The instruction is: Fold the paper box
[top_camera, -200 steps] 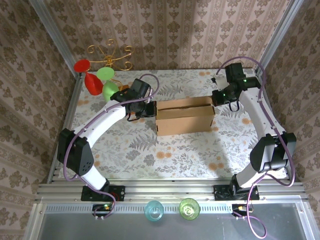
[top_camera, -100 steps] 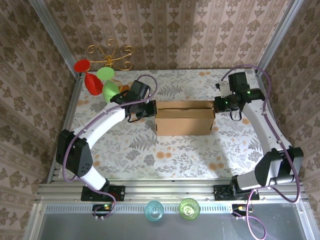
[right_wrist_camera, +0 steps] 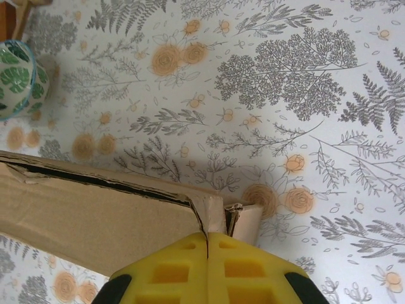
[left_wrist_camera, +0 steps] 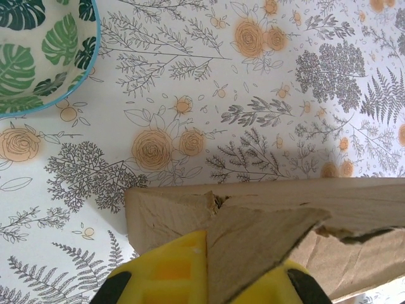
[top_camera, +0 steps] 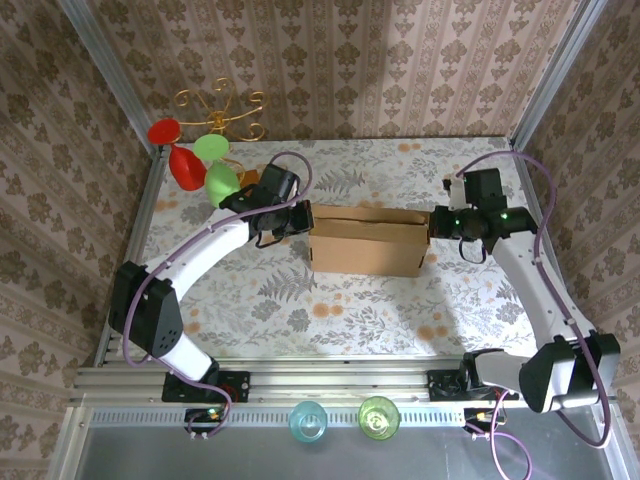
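Paper box (top_camera: 365, 248) lies mid-frame on the flowered desk (top_camera: 300, 300). Left hand (top_camera: 300, 220) is clamped on its left-end flap; right hand (top_camera: 432, 222), fingers together, meets its right-end corner.

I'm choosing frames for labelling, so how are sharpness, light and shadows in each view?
Top external: sharp, evenly lit, soft shadow right of the paper box. Left wrist: floral tablecloth crisp, the near left pincer slightly soft, shadow beside the box. Right wrist: crisp, faint shadow along the box, no glare.
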You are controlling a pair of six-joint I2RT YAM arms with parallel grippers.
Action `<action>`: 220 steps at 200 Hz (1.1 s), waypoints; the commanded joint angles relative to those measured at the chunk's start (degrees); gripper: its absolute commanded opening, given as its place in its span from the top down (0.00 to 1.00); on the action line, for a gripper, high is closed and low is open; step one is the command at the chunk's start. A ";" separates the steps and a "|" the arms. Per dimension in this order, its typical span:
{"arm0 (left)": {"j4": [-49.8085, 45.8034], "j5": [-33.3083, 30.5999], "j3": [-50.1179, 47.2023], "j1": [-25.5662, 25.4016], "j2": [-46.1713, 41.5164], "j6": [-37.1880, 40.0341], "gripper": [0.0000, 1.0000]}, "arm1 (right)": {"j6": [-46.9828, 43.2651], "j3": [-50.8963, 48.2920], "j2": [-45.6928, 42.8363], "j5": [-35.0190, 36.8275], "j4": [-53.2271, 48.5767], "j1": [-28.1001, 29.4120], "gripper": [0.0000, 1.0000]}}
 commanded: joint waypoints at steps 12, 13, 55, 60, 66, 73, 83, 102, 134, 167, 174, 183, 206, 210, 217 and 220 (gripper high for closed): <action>-1.98 -3.62 -2.04 0.20 -0.27 -2.02 1.00 | 5.78 -3.64 -3.40 0.55 0.24 0.63 1.00; -1.99 -3.66 -1.99 0.20 -0.25 -2.03 1.00 | 5.83 -3.76 -3.47 0.59 0.28 0.63 1.00; -1.82 -3.73 -1.95 0.10 -0.19 -2.13 1.00 | 9.25 -7.15 -5.28 1.11 2.10 0.68 1.00; -1.83 -3.69 -1.95 0.07 -0.22 -2.12 1.00 | 9.87 -7.50 -5.66 1.36 2.30 0.71 1.00; -1.82 -3.59 -1.92 0.04 -0.23 -2.12 1.00 | 10.41 -7.99 -6.09 1.70 2.62 0.72 1.00; -1.74 -3.56 -2.00 0.03 -0.18 -2.10 1.00 | 11.17 -8.39 -6.54 1.99 2.86 0.72 1.00; -1.73 -3.54 -2.04 0.02 -0.24 -2.19 1.00 | 12.05 -8.79 -7.06 2.28 3.30 0.72 1.00; -1.41 -3.26 -2.28 -0.02 -0.33 -2.37 1.00 | 13.76 -9.56 -7.96 2.82 3.73 0.80 1.00; -1.21 -3.16 -2.39 -0.15 -0.46 -2.51 1.00 | 16.23 -10.55 -8.73 3.75 4.37 1.18 1.00; -1.05 -3.07 -2.39 -0.20 -0.48 -2.67 1.00 | 17.97 -10.35 -9.07 6.67 4.27 2.78 1.00; -0.99 -2.97 -2.37 -0.24 -0.48 -2.72 1.00 | 18.41 -10.41 -9.16 7.16 4.24 3.12 1.00; -0.94 -2.94 -2.39 -0.24 -0.36 -2.82 1.00 | 18.92 -10.33 -9.06 7.92 4.28 3.63 1.00; -0.86 -2.88 -2.39 -0.23 -0.54 -2.77 1.00 | 19.37 -10.51 -9.39 11.07 4.16 5.87 1.00; -0.86 -2.90 -2.39 -0.22 -0.59 -2.83 1.00 | 19.37 -10.64 -9.50 11.50 4.27 6.14 1.00; -0.90 -2.78 -2.43 -0.23 -0.61 -2.77 1.00 | 19.36 -10.94 -9.64 12.17 4.29 6.51 1.00; -0.89 -2.75 -2.33 -0.24 -0.70 -2.82 1.00 | 19.30 -11.06 -9.72 12.46 4.32 6.69 1.00</action>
